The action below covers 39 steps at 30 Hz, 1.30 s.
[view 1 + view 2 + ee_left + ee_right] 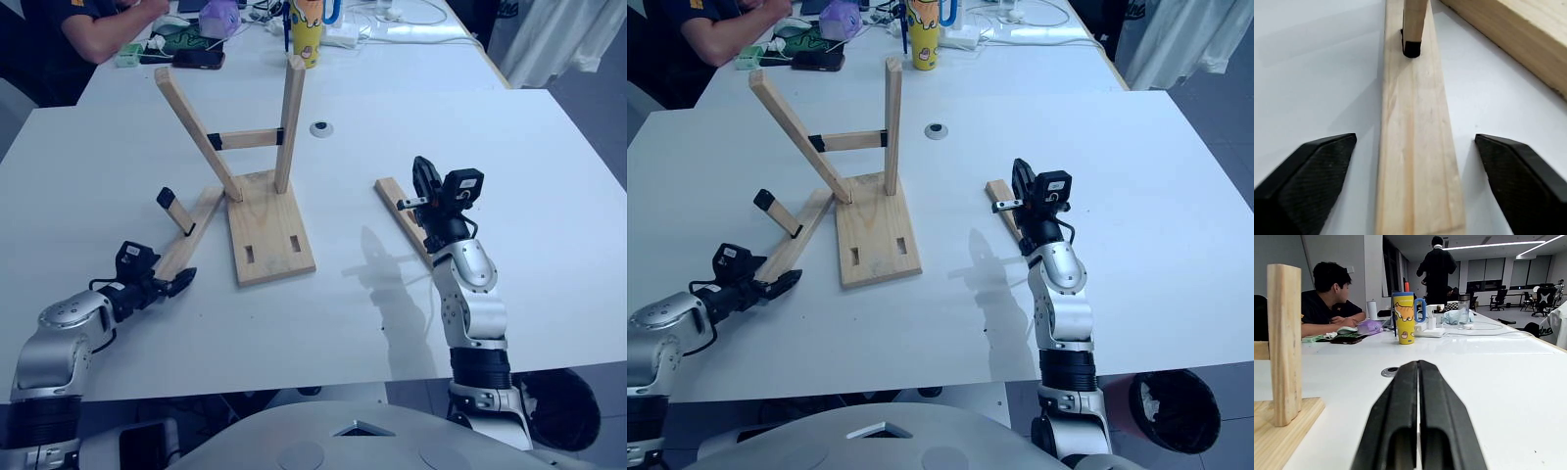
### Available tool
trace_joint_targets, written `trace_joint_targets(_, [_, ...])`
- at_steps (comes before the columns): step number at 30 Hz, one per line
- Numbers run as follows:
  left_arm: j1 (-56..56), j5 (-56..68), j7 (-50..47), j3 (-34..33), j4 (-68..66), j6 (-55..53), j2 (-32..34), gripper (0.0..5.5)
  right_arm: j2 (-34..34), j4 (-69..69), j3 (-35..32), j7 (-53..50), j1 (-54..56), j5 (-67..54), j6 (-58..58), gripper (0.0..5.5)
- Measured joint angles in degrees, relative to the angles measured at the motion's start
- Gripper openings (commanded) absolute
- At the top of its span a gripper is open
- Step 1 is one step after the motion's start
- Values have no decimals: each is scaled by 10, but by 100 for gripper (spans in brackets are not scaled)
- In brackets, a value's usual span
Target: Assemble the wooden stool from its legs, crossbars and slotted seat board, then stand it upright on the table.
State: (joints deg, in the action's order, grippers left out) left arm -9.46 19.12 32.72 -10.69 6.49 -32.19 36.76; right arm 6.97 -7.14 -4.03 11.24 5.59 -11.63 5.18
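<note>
White desk (549,147): left of the seat board (269,230), the spread left hand (181,282) straddles a likely stiff, light leg (191,245) at its end; right hand (421,176) closed, empty.

No text, label, brand, number or sign can be read on anything in sight

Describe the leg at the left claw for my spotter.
Find the seat board lying flat mid-table, two legs standing in it. Left of it a loose leg lies flat, its near end in the open left claw. A short black-tipped stub sticks up from it; the leg by the right claw shows none.
</note>
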Motion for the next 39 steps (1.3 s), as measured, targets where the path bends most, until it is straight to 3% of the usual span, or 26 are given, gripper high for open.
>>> trace_joint_targets(14, [7, -8, -24, -6, 0, 17, -28, 207, 1, 0, 0, 2, 0, 0, 4, 0])
trace_joint_targets(23, [7, -10, -34, -13, 0, 25, -41, 207, 2, 1, 0, 3, 1, 0, 5, 0])
trace_joint_targets(35, [114, -6, -165, -150, -37, 131, -73, 207, 6, 3, -3, 2, 17, -2, 14, 0])
trace_joint_targets(39, [167, 13, -170, -176, 22, 184, -71, 207, 8, -2, -35, 1, 73, -57, 65, 0])
